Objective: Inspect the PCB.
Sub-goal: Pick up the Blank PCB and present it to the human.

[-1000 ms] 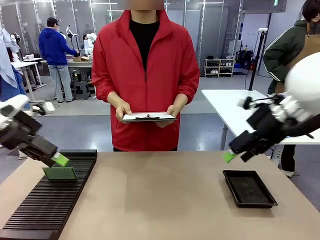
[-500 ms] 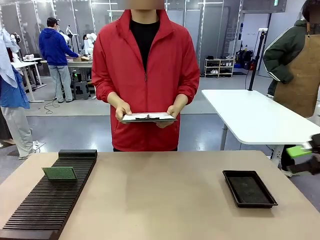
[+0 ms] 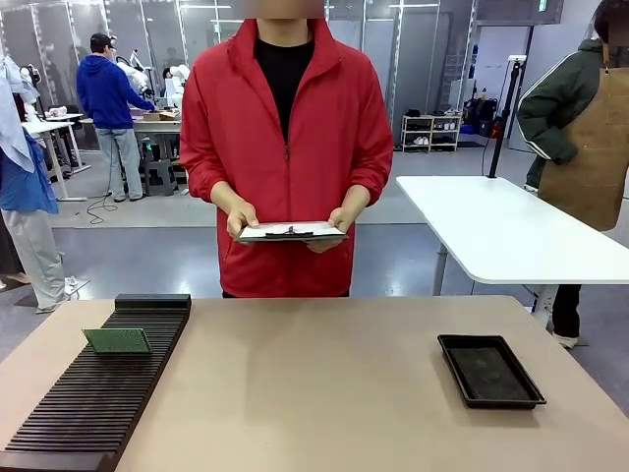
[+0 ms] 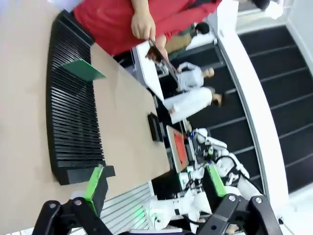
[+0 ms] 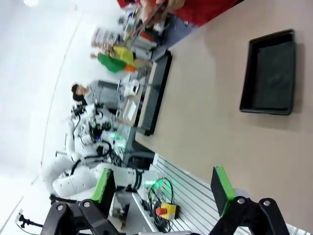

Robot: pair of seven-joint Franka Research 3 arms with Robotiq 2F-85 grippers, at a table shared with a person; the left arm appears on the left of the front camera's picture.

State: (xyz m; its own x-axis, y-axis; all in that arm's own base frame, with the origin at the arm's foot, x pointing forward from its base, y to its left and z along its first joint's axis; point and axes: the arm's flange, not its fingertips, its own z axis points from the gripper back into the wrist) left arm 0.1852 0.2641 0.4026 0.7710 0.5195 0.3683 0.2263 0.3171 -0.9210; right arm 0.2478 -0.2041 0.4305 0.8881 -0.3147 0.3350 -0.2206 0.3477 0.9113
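**PCB propped on the rack, both grippers open and empty**

The small thin green rectangular PCB (image 3: 117,340) sits on the long black ridged plastic rack (image 3: 98,403) at the robot's left side of the tan table (image 3: 314,393), close to the rack's far end. It rests at a slant on the ridges rather than lying flat. In the front view its face is a pale speckled green with a darker green edge. The left wrist view shows it as a plain green plate (image 4: 83,70), tilted up off the rack.

The left gripper (image 4: 154,182) is well back from the rack, its green-padded jaws spread wide with nothing between them. The right gripper (image 5: 162,187) is likewise wide open and empty, well apart from the shallow black rectangular tray (image 5: 270,73) on the robot's right side of the table.

Across the table, a person in a red jacket (image 3: 285,128) holds a white clipboard (image 3: 291,230) level at the waist.
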